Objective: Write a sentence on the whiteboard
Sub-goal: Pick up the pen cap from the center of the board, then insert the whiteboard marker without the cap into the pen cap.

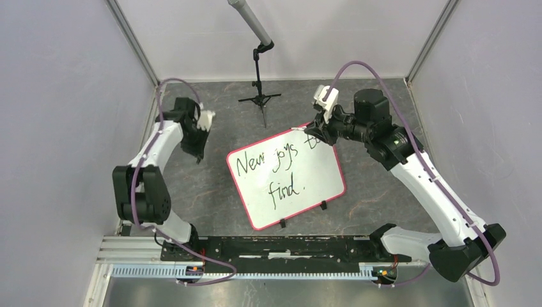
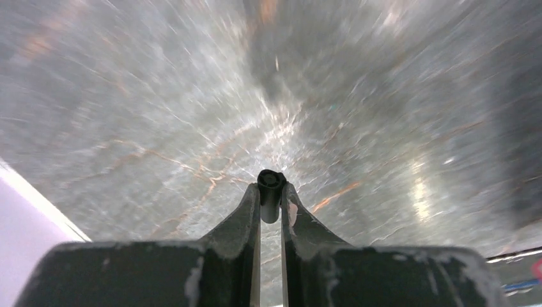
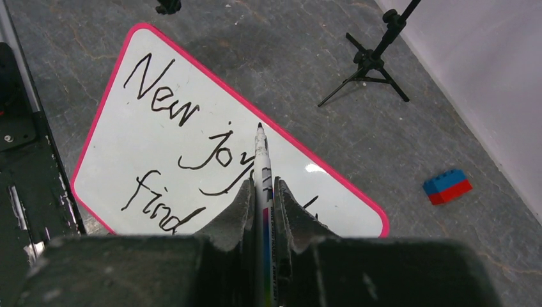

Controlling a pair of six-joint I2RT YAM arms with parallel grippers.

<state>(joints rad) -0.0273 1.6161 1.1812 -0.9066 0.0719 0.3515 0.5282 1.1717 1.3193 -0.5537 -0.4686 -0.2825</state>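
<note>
At far left, pale lilac-grey wall panel (image 1: 57,96), smooth and matte; matching panels close the back and right.
Table (image 1: 192,192): dark grey, marble-like surface with fine rust-brown veins and a slight sheen.
Left gripper (image 2: 271,196): black, scuffed fingers pressed together on a small black cap (image 2: 271,180), round-ended and cylindrical; it hangs over bare table, well apart from the board.
Tripod stand (image 1: 259,97): thin black metal with three splayed legs, at rear centre, carrying a grey tube.
Whiteboard (image 1: 307,185): flat glossy white rectangle with a thin pink-red rim and rounded corners, two small black clips on its near edge. It lies on the table centre, turned askew, between the arms.
Sentence (image 1: 250,164): black handwritten marker strokes, "New joys", then a word half hidden under the gripper, with "find." below.
Right gripper (image 3: 262,185): fingers clamped on a white-barrelled marker (image 3: 261,150), black tip over the board's far edge.
Toy block (image 3: 447,187): blue over red, studded plastic, on the table right of the board.
</note>
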